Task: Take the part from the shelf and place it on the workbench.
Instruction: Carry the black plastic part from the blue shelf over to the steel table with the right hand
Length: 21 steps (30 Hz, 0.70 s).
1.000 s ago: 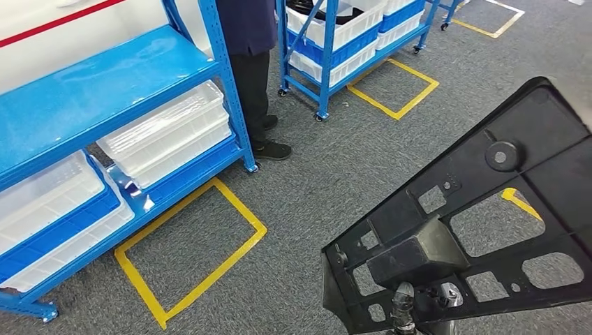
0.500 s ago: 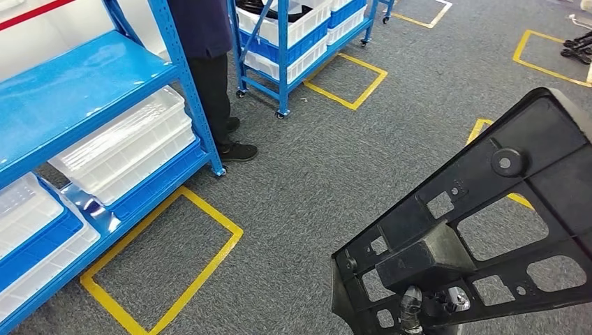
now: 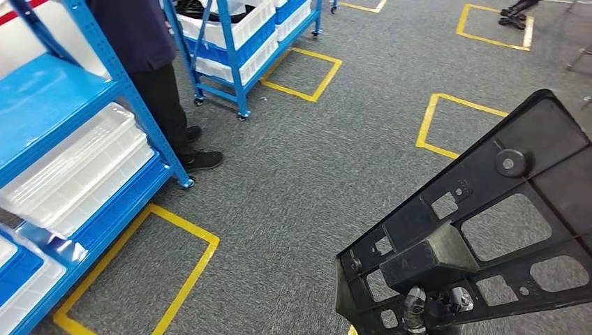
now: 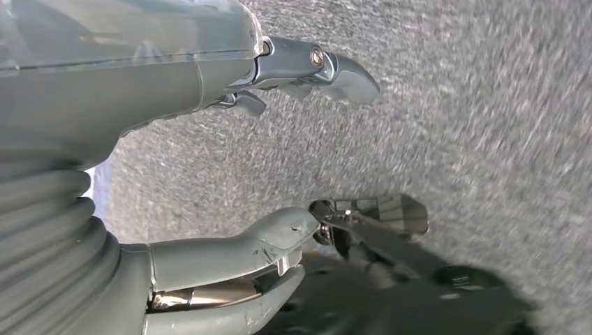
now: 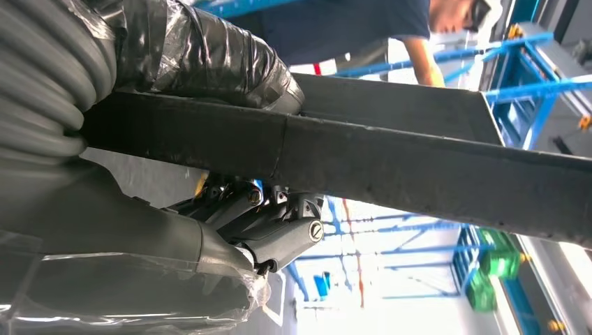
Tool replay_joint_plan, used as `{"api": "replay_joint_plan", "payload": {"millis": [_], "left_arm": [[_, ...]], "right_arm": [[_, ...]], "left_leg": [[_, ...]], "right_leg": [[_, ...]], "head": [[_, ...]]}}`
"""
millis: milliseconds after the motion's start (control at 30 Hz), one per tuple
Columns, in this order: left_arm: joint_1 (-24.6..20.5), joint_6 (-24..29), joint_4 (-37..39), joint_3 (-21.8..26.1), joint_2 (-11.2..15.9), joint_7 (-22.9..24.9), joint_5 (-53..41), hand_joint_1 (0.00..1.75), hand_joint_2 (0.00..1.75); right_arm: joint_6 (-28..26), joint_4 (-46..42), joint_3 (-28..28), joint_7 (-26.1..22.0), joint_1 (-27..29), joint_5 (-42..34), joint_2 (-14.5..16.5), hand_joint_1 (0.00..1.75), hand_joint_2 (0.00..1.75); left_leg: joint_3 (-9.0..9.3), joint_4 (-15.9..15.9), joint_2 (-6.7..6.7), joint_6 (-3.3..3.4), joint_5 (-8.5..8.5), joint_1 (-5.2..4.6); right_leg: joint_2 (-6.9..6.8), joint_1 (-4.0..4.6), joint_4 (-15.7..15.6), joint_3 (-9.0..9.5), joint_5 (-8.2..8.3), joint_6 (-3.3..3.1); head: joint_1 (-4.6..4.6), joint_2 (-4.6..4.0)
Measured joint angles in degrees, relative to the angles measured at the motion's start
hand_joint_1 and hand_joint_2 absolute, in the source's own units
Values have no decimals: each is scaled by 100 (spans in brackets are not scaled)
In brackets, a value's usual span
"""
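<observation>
Right hand [image 5: 230,209] clamped onto the part [image 3: 482,230], thumb over one face and dark fingers [image 5: 279,234] curled under the other, gripping its edge. From the head view that's one black plastic panel with cut-out windows and a round boss, held up in the air over the grey carpet [image 3: 293,188], low on the right side, with fingertips peeking at its bottom edge. The right wrist view gives the same part edge-on, a long dark bar running across, which the head view never reveals.

Left hand [image 4: 230,174] holds nothing, fingers apart, thumb spread well away from the others, hanging above the carpet; the head view leaves it out.

Further out: two blue shelving units, the near shelf [image 3: 49,105] on the left carrying clear plastic trays [image 3: 77,167], and a wheeled rack [image 3: 230,42] with white bins behind it. One person [image 3: 150,56] in dark clothes stands between them. Several yellow tape squares on the floor, one [image 3: 139,272] just beside the near shelf.
</observation>
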Motion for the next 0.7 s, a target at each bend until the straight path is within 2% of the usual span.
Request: {"api": "replay_joint_plan", "payload": {"millis": [33,67,100,133,167,200,233,267,300,333,367,400,433,467,500,533,567,633,667,700], "left_arm": [[9,-2,0,4,-1,2,2,0,175],[14,-3,0,5,0,2,3,0,175],[17,-3,0,8,1,2,3,0,175],[19,-3,0,12,1,-1,2,0,175],[20,-3,0,17,2,-3,1,0,175],[18,-3,0,23,2,-6,-4,0,175],[13,-2,0,29,3,-7,-13,0,175],[8,-1,0,34,3,-7,-24,0,175],[1,1,0,39,4,-7,-35,0,175],[-3,3,0,43,4,-10,-44,0,175],[-2,6,0,46,4,-15,-51,0,175],[1,9,0,51,4,-19,-58,0,175],[9,15,0,57,4,-24,-67,0,175],[17,24,0,64,4,-25,-76,0,175],[20,33,0,72,4,-25,-89,0,175],[18,43,0,79,4,-25,-99,0,175],[12,51,0,85,3,-26,-112,0,175],[-2,64,0,90,-2,-31,-138,0,175],[-7,73,0,91,-4,-34,-151,0,175],[-14,84,0,92,-5,-38,-162,0,175]], "right_arm": [[21,4,-32,0,11,5,20,175,175],[37,7,-61,0,21,11,40,175,175],[50,9,-88,0,29,22,64,175,175],[65,9,-114,0,33,37,88,175,175],[87,10,-138,0,36,60,111,175,175],[113,10,-159,0,40,86,134,175,175],[141,11,-180,0,47,114,155,175,175],[173,11,-204,0,59,142,180,175,175],[200,11,-233,0,72,166,204,175,175],[223,11,-262,0,80,183,226,175,175],[248,11,-288,0,80,197,244,175,175],[279,11,-309,0,78,205,261,175,175],[311,14,-326,0,74,209,280,175,175],[343,19,-341,0,73,213,300,175,175],[367,29,-355,0,74,215,320,175,175],[380,40,-365,0,76,217,335,175,175],[390,49,-373,0,76,219,350,175,175],[404,57,-384,0,72,224,386,175,175],[409,56,-390,0,71,228,409,175,175],[415,56,-398,0,70,234,429,175,175]], "left_leg": [[33,-69,-7,-9,110,18],[166,-362,-40,-16,318,38],[342,-768,-140,-18,534,62],[499,-1145,-300,-15,687,79],[603,-1407,-443,-6,766,88],[635,-1526,-543,10,772,87],[632,-1547,-560,32,759,72],[630,-1558,-497,68,774,67],[631,-1584,-419,112,804,67],[634,-1611,-341,160,838,69],[630,-1640,-258,201,867,72],[618,-1652,-169,227,884,65],[602,-1654,-83,239,888,51],[590,-1652,10,243,888,40],[581,-1649,104,243,887,31],[577,-1646,189,242,884,26],[581,-1644,265,236,878,24],[605,-1638,389,208,856,9],[619,-1633,439,186,843,-3],[631,-1628,482,162,832,-15]], "right_leg": [[82,-4,14,-2,4,7],[168,-10,35,-4,5,21],[246,-18,64,-14,0,39],[319,-18,106,-37,-6,69],[390,-22,143,-76,-4,109],[454,-31,168,-120,6,154],[523,-39,178,-161,28,205],[591,-52,170,-195,58,252],[556,-60,188,-223,57,284],[439,-56,266,-273,-2,306],[276,-51,449,-365,-130,322],[91,-51,755,-502,-325,333],[-13,-52,1129,-670,-532,351],[-52,-59,1477,-818,-687,369],[-70,-64,1690,-893,-748,381],[-86,-67,1691,-860,-700,384],[-118,-66,1460,-706,-560,379],[-317,-36,656,-223,-254,340],[-404,-11,338,-47,-168,307],[-462,15,158,45,-139,276]], "head": [[-1,1],[-1,1],[-1,1],[0,1],[0,1],[1,0],[0,-1],[1,-1],[0,-1],[3,-1],[5,-1],[7,-1],[9,-1],[8,-1],[9,-1],[9,-1],[10,-1],[9,-1],[8,-1],[8,-2]]}}
